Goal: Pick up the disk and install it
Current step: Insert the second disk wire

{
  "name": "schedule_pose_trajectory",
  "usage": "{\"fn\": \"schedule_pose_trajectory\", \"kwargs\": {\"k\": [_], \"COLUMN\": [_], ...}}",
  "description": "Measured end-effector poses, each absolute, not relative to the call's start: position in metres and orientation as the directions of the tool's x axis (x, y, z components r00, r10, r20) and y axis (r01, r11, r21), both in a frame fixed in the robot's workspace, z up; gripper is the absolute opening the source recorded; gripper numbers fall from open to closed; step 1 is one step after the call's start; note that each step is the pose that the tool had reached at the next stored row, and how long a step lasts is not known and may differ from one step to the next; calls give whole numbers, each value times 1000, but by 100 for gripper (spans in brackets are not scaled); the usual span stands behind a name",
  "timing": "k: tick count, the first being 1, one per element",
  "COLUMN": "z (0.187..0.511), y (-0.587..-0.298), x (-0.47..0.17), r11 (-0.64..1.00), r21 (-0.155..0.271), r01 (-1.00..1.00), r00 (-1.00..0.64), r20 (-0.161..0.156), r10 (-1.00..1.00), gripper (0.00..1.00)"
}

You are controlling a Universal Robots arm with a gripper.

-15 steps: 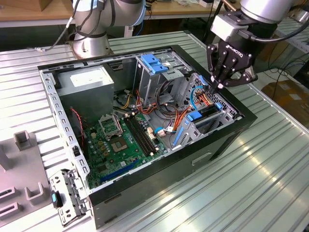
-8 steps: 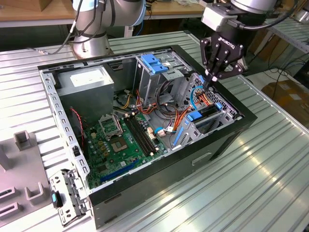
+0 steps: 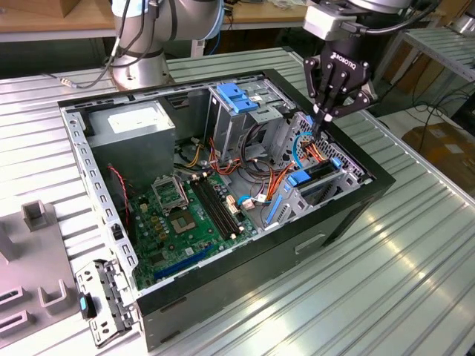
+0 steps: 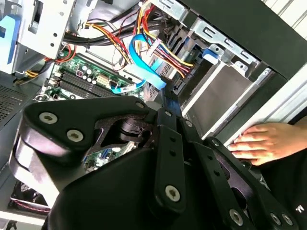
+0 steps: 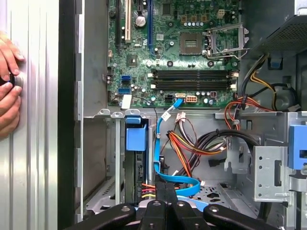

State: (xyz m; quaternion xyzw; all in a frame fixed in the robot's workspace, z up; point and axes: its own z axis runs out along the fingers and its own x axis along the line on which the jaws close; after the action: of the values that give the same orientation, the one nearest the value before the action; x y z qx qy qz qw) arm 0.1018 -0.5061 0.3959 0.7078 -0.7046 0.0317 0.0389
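The disk point(image 5: 138, 172) sat edge-on in the computer case's point(image 3: 349, 215) drive bay, blue rail showing, and looked slotted in! The gripper point(image 3: 323, 116) hung just above the bay, fingers pressed together, holding the blue cable. Fully seated? Couldn't tell.

Ribbed metal table point(image 3: 415, 252), wooden bench point(image 3: 44, 18) behind

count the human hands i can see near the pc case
2 in the first wrist view, stacked at the table's edge: upper hand and lower hand. The second wrist view shows one hand on the table edge, likely one of those two. More may be hidden.
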Motion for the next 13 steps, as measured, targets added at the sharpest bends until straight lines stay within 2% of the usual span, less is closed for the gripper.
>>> {"fn": "schedule_pose_trajectory", "kwargs": {"k": [3,4,5,6,9,13], "z": [396,396,396,395,395,395], "y": [-506,-506,-506,-506,-506,-503], "x": [102,102,102,102,102,102], "r11": [-4,-4,-4,-4,-4,0], "r21": [10,10,11,11,11,12], "r01": [-1000,-1000,-1000,-1000,-1000,-1000], "r00": [5,5,5,5,5,2], "r20": [100,100,101,104,143,145], "r10": [-995,-995,-995,-995,-990,-989], "gripper": [11,18,18,18,18,18]}}
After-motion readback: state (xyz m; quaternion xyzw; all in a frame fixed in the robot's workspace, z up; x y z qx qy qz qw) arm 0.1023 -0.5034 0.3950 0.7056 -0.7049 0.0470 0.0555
